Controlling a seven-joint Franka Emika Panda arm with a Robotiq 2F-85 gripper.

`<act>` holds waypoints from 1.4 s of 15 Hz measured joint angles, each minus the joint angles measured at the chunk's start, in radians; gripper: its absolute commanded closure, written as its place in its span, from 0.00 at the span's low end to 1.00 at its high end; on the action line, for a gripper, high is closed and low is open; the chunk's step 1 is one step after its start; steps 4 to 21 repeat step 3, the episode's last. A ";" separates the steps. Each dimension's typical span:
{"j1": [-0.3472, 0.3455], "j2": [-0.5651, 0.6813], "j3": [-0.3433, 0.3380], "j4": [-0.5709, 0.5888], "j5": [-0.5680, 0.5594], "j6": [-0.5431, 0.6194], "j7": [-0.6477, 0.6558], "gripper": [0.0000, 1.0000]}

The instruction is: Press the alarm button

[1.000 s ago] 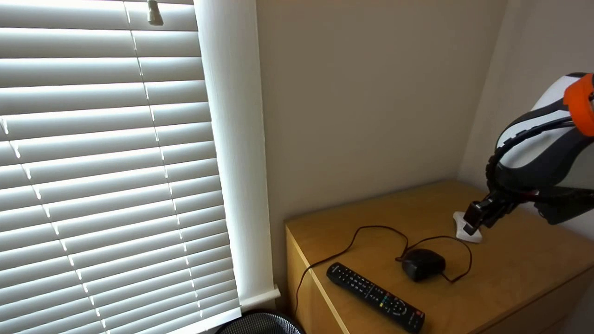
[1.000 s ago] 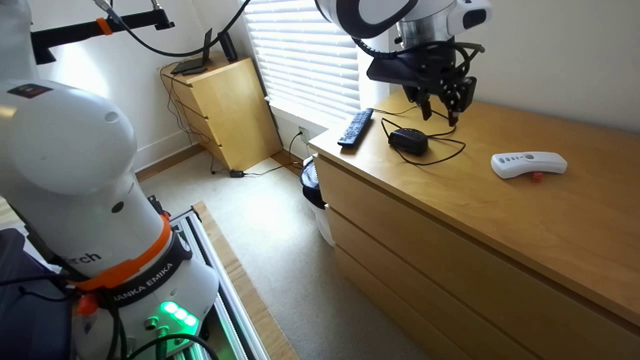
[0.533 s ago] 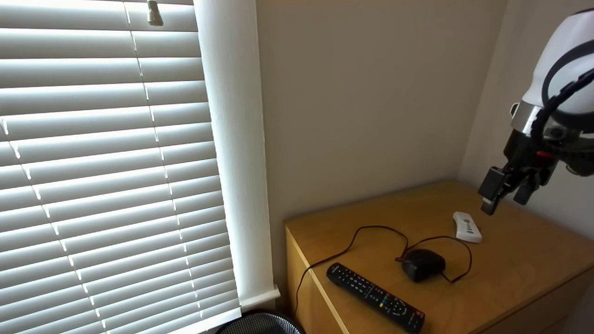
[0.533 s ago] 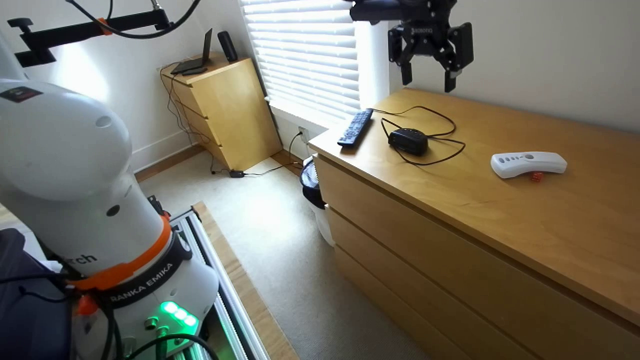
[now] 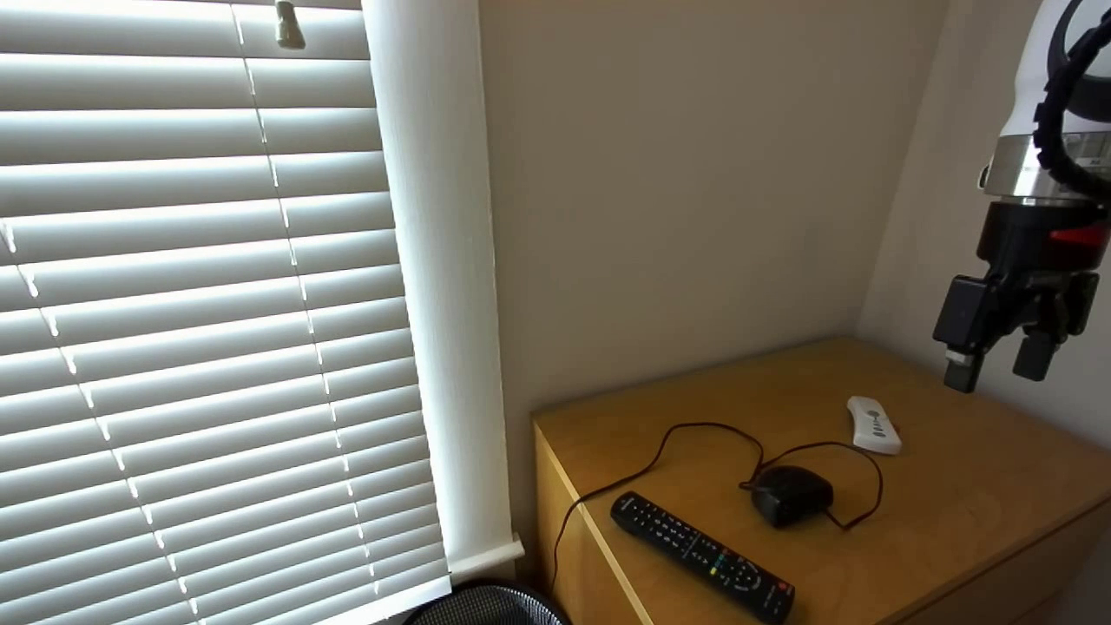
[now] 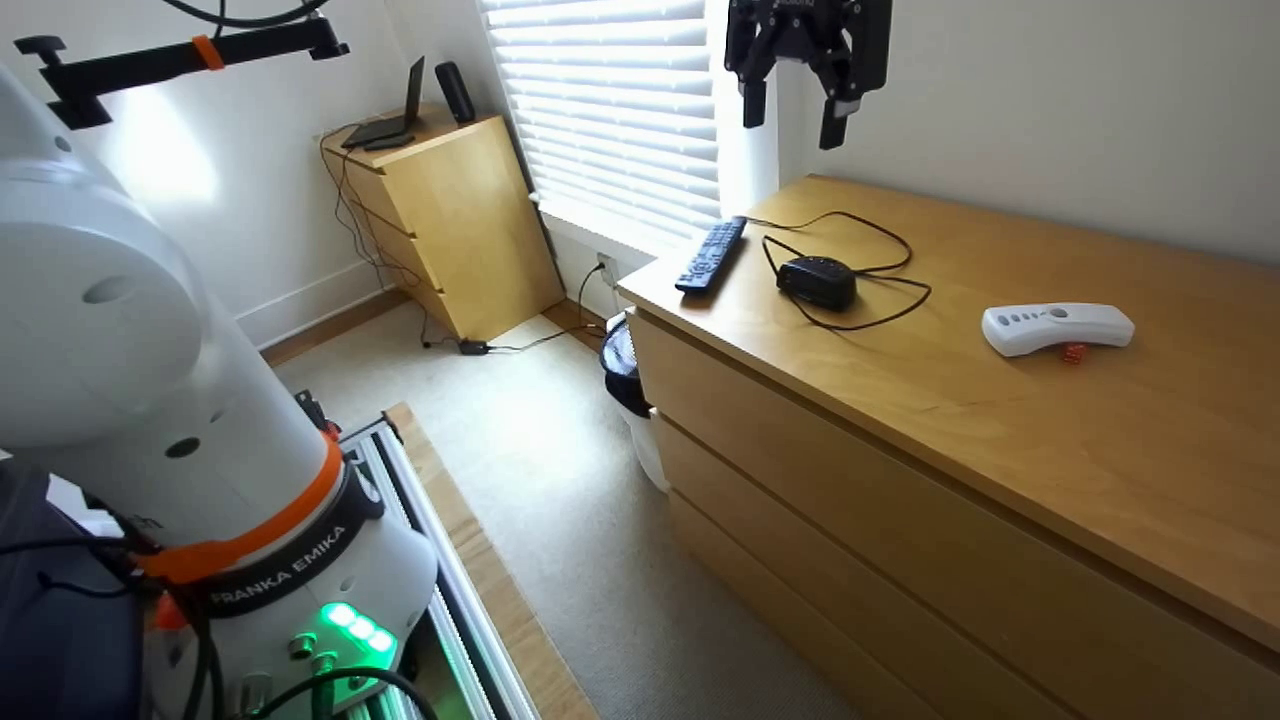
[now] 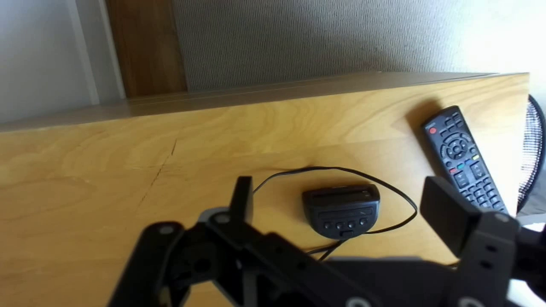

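Gripper (image 6: 793,118) up well above the dresser (image 7: 85,179), pointing down, jaws spread wide, holding nothing. Wrist view: alarm button (image 7: 341,211) on the dresser top, showing between the jaws but far below, thin black cord (image 7: 416,208) curving round it from 9 over 12 to 5 o'clock. Black remote (image 7: 463,157) at the button's 2 o'clock, waste bin (image 7: 531,147) past it, beyond the dresser's edge. In an exterior view: white gadget (image 6: 1058,326) at button's 3 o'clock, red cube (image 6: 1073,354) just beside gadget at its 5 o'clock. Farthest, 10 o'clock: laptop (image 6: 378,131) on corner dresser (image 6: 480,220).
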 measured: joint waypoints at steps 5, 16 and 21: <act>-0.003 0.002 0.002 0.000 0.001 0.000 0.000 0.00; -0.003 0.002 0.002 0.000 0.001 0.000 0.000 0.00; -0.003 0.002 0.002 0.000 0.001 0.000 0.000 0.00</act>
